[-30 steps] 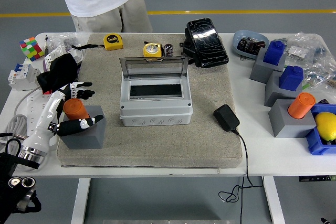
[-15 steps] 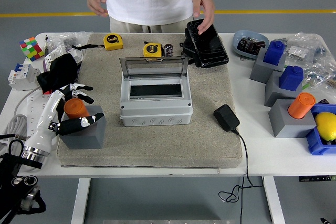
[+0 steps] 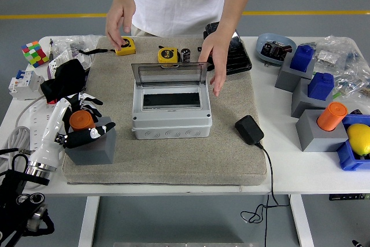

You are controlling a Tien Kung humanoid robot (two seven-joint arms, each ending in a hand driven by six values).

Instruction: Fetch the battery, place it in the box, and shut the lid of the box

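The battery, a small dark cylinder, stands on the mat behind the box. The grey box sits mid-mat with its clear lid raised upright. My left hand is at the mat's left, far from the battery. Its fingers are closing around an orange cylinder that stands in a grey block, and its thumb lies on the block. A person at the far side holds one hand beside the lid's right corner and the other above a yellow tape measure.
A second tape measure lies next to the battery. A black case lies behind the box on the right and a black adapter with a cord to its right. Grey blocks with blue and orange parts stand at the right. A colour cube and clutter lie at the left.
The person has leaned in over the table and both hands have come down, one to the lid's right corner, one over the tape measure. My left hand has barely moved.
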